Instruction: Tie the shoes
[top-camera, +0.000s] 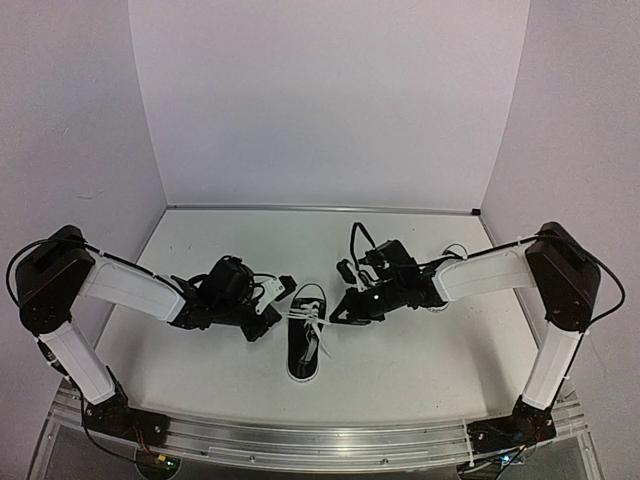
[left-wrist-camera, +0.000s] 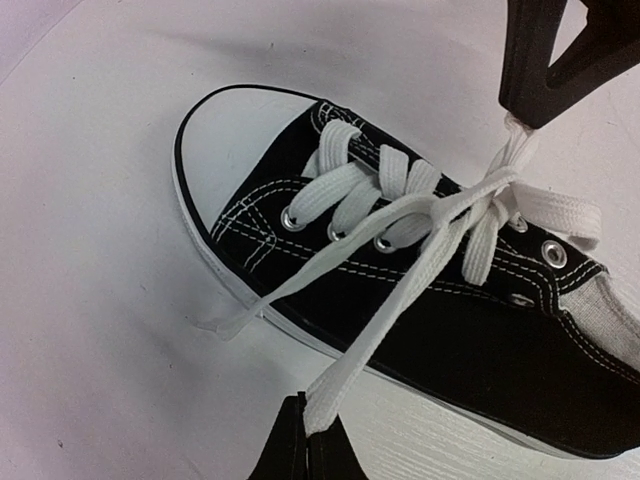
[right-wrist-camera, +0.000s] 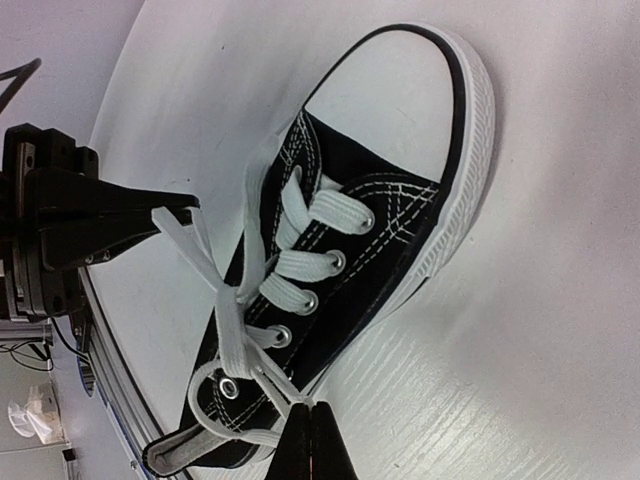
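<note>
the left gripper (left-wrist-camera: 306, 440) is clenched on a white lace strand (left-wrist-camera: 385, 325). the strand climbs from its fingertips over the side of the black canvas sneaker (left-wrist-camera: 440, 330) to a crossing (left-wrist-camera: 480, 205) of laces above the upper eyelets. the right gripper (right-wrist-camera: 310, 435) is also pinched shut, grasping a second lace strand (right-wrist-camera: 262, 372) that leaves its fingertips beside the eyelets nearest the shoe's opening and runs to the same crossing. the sneaker stands sole-down on the white table (left-wrist-camera: 90, 360), directly between the two sets of fingers, its side wall near each. the crossing sits roughly midway between them. the white toe cap (left-wrist-camera: 235, 150) lies off to one side, farther from both sets of fingertips than the crossing is. a loose lace tail (left-wrist-camera: 228, 320) trails off the shoe on the left fingers' side, its end resting on the table just beside the sole.
</note>
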